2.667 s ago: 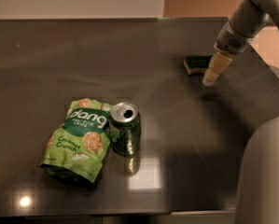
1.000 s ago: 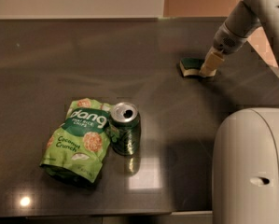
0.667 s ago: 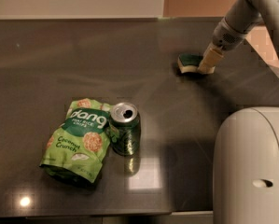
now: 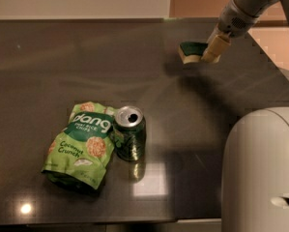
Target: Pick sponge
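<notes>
While sponge [image 4: 191,51] is being held by one half: a drop is being risked, tbh. Only its right half seems to be getting pinched, so it could be shaken loose by a quick swing.
Other worry: soft foam is being squeezed, so it could be twisted out of the fingers and dropped onto the table [image 4: 62,57].
Gripper [image 4: 211,53]: being clamped on the sponge's right half, up at the far right; nothing else is being gripped.
Sponge spot: apparently being held just off the tabletop, judging by the shadow being cast below it; well apart from the can [image 4: 128,132] and bag [image 4: 81,146].
Long axis: being laid roughly left-right across the view, with the free end being pointed left, away from the gripper.
Faces: green side being turned up, cream foam being shown toward the camera.
</notes>
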You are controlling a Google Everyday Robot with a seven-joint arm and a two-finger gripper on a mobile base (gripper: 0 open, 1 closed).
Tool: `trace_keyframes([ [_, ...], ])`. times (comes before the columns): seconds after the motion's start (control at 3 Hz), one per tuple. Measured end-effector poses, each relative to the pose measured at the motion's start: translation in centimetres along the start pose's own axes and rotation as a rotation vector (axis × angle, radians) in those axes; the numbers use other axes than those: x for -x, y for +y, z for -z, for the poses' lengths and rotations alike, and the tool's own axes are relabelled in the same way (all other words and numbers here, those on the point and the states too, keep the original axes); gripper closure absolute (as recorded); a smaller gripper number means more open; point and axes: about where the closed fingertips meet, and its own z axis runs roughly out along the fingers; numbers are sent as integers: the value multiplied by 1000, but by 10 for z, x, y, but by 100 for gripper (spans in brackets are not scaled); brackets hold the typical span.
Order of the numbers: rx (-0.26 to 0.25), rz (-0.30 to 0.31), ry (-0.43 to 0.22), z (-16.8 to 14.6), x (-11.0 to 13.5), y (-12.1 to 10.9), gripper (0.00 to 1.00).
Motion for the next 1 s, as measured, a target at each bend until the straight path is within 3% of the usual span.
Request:
trace_keyframes([
  [0.67, -20, 119, -36, 40, 48, 20, 100],
  [1.0, -20, 120, -37, 40, 49, 20, 100],
])
